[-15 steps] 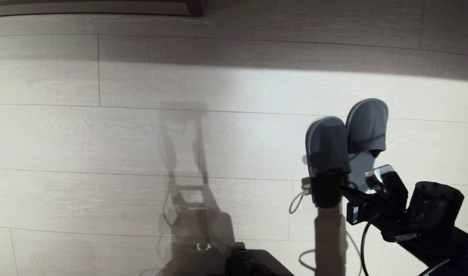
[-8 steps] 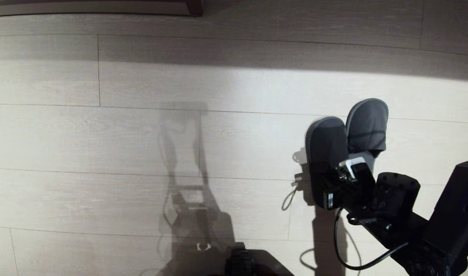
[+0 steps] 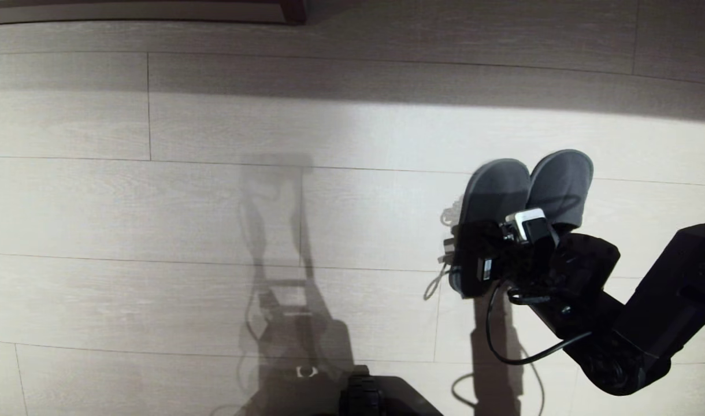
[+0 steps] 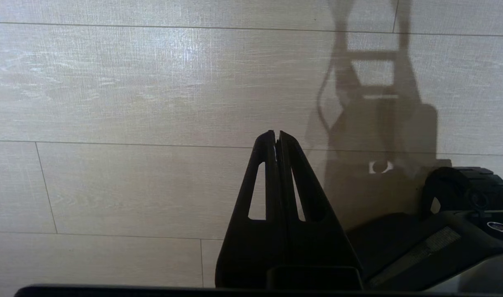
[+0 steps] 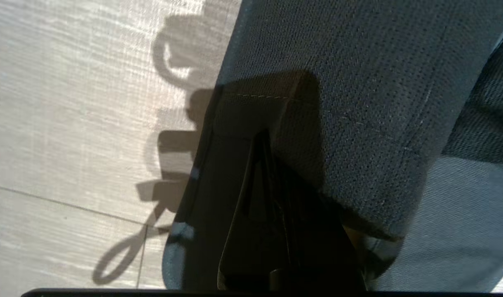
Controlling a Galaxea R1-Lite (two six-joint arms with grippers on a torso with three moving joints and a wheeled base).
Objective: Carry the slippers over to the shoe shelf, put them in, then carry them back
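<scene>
Nearest, the right gripper [image 3: 505, 263] is clenched shut, its black tapered fingers [image 5: 262, 173] with their tips at the opening edge of the left slipper's upper. The pair, soft woven grey fabric with rounded toes, lies side by side and touching on the pale wood-grain plank floor [image 3: 214, 219]. Bare planks spread beyond them. The left gripper [image 4: 277, 138] hangs pinched shut, well away from the slippers.
</scene>
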